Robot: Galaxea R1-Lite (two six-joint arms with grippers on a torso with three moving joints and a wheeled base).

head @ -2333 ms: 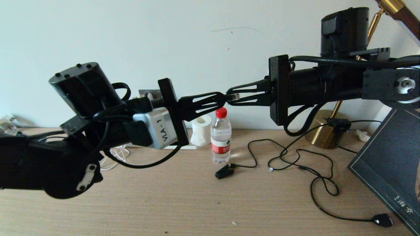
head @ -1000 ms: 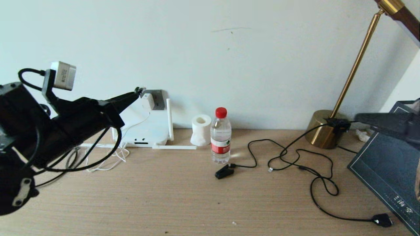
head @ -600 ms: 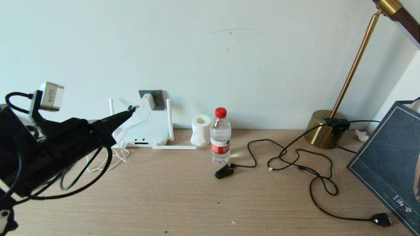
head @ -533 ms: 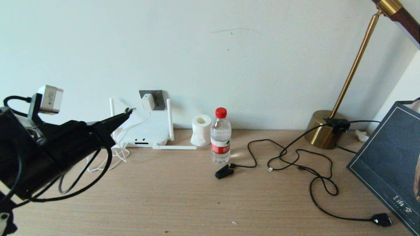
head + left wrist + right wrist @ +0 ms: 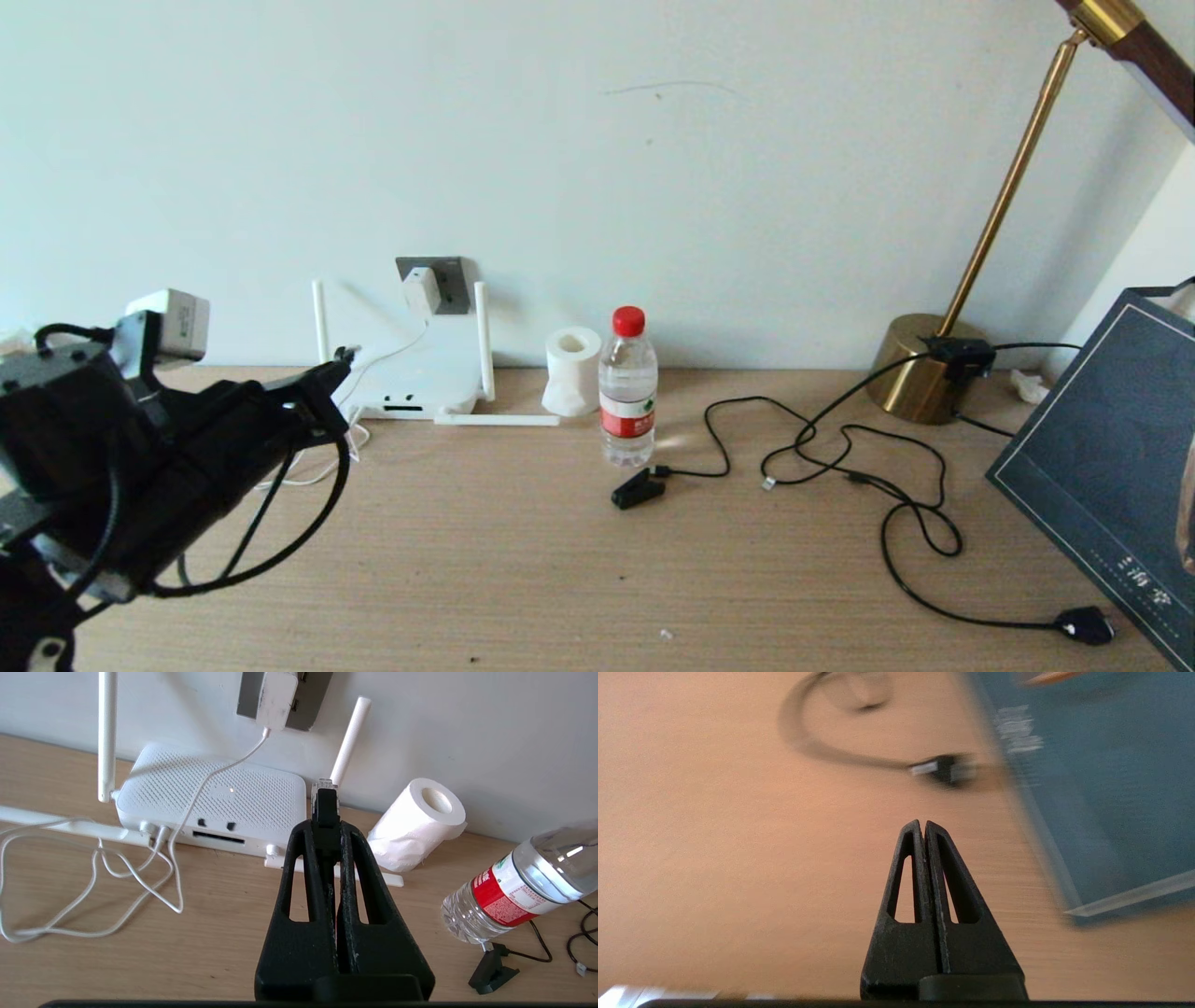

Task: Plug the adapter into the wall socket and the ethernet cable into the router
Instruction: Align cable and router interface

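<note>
The ethernet cable (image 5: 325, 802) is pinched at its plug end between the fingers of the left gripper (image 5: 325, 828), its clear-tipped connector sticking out past the fingertips. The connector is held above the desk (image 5: 597, 579), in front of the router (image 5: 210, 807) and apart from it, near the router's front edge with its dark slot. In the head view the left gripper (image 5: 338, 362) reaches in from the left side, just short of the router (image 5: 411, 378).

The router lies flat against the wall with white stick antennas; two stand upright and two lie low along its front, one to each side. The adapter (image 5: 276, 699) is seated in the dark grey wall socket (image 5: 310, 704) just above the router, and its thin white cord (image 5: 93, 891) runs down over the router's top and loops on the desk.

The right gripper (image 5: 923, 828) is closed on nothing, fingertips touching, over the desk near a dark blue book (image 5: 1101, 788) and a black plug.

Beside the router stand a toilet paper roll (image 5: 572, 370) and a water bottle (image 5: 627, 387). A small black clip-like plug (image 5: 639, 488) and thin black cords (image 5: 840, 467) lie beyond, near a brass lamp (image 5: 924, 369).
</note>
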